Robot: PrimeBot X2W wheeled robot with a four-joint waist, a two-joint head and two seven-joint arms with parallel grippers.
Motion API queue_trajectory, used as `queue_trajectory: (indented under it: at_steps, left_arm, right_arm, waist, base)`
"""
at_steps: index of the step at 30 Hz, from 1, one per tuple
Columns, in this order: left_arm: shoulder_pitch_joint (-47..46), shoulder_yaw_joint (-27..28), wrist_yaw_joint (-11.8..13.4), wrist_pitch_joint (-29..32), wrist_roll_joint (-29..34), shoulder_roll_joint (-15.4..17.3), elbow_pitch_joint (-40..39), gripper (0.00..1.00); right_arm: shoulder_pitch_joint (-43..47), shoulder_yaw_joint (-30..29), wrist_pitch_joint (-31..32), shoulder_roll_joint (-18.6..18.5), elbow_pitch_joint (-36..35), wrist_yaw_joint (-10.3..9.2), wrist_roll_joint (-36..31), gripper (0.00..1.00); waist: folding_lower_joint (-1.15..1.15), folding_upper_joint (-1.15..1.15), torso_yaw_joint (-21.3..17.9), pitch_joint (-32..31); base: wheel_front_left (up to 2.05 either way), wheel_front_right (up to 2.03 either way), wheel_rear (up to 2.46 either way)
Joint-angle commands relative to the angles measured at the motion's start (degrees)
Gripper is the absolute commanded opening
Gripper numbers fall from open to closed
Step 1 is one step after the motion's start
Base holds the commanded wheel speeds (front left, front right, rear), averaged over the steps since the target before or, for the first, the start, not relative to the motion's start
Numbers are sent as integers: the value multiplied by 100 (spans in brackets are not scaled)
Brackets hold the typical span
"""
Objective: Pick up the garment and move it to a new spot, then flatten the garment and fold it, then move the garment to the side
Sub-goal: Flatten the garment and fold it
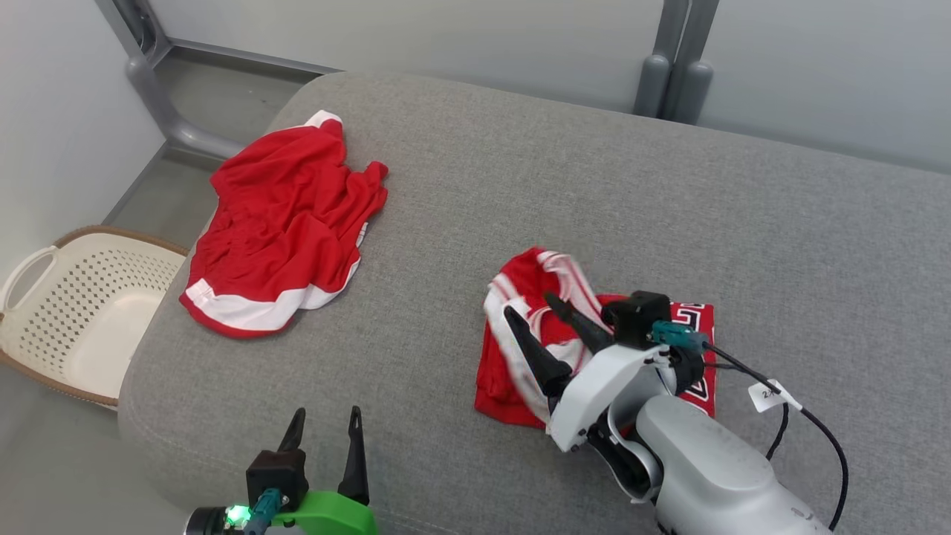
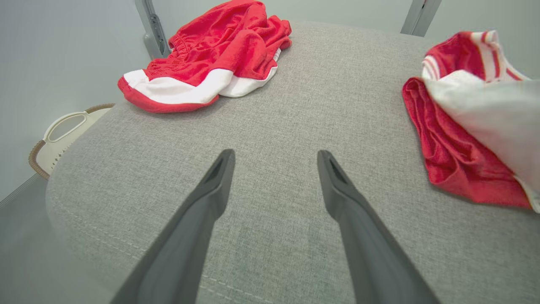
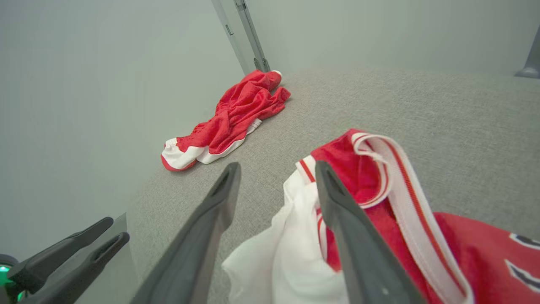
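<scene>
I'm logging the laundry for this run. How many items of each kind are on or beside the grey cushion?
Red-and-white garments: 2, the crumpled garment and the folded garment
Baskets: 1, the basket beside the cushion
Total: 3

The right pincer point(image 3: 277, 166) hangs over the red garment point(image 3: 367, 177) with its two dark fingers spread wide. The garment's white striped trim lies uppermost, and white cloth is seen between the fingers. A second red garment point(image 3: 236, 114) lies crumpled well apart on the grey cushion point(image 3: 422, 118) — the left pincer point(image 3: 116, 229) sits at lower left.
</scene>
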Motion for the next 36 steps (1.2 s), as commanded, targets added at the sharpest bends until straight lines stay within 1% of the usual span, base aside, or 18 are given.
queue_trajectory:
  at_steps: [1,3,5,8,9,11,13,16,19,25,31,36]
  left_arm:
    - [-134,27,34,0,-12,14,-43,100]
    - [-148,59,57,0,9,14,-74,100]
    - [-175,105,69,0,54,16,-114,100]
    - [-246,147,82,0,142,15,-160,100]
    - [-274,183,88,1,154,17,-179,100]
    - [-331,206,89,1,215,16,-198,100]
    - [-375,240,82,0,223,17,-214,100]
    - [-407,308,85,0,235,17,-243,100]
    - [-356,382,82,0,267,18,-234,100]
    - [-138,546,39,0,313,18,-195,100]
    - [87,700,-20,0,367,18,-213,100]
    - [233,803,-46,1,359,18,-223,100]
  right_arm:
    - [-78,-104,-66,-23,34,1,-89,100]
    - [-116,-374,-107,-55,61,0,-252,100]
    - [-99,-889,-118,-75,-96,0,-518,100]
    - [225,-1666,-107,-74,-344,0,-1030,100]
    - [331,-1999,-108,-69,-464,1,-1296,100]
    - [505,-2464,-109,-48,-605,0,-1572,100]
    - [719,-2837,-110,-28,-730,1,-1812,100]
    - [1006,-3216,-110,-11,-880,1,-2104,100]
    - [1245,-3479,-111,4,-969,1,-2306,100]
    - [1690,-3775,-111,31,-1124,1,-2578,100]
    - [1999,-3729,-111,35,-1165,1,-2413,100]
    - [2114,-3676,-111,35,-1145,1,-2337,100]
  waist:
    - [0,0,-59,57]
    - [0,0,-186,59]
    - [0,0,-348,59]
    - [0,0,-581,51]
    - [0,0,-696,44]
    - [0,0,-856,33]
    - [0,0,-1010,19]
    - [0,0,-1239,-12]
    - [0,0,-1458,-67]
    - [0,0,-1793,-263]
    - [0,0,-2016,-431]
    - [0,0,-2112,-508]
  base:
    - [0,0,0]
    - [0,0,0]
    - [0,0,0]
    - [0,0,0]
    - [0,0,0]
    - [0,0,0]
    - [0,0,0]
    - [0,0,0]
    - [0,0,0]
    - [0,0,0]
    - [0,0,0]
    - [0,0,0]
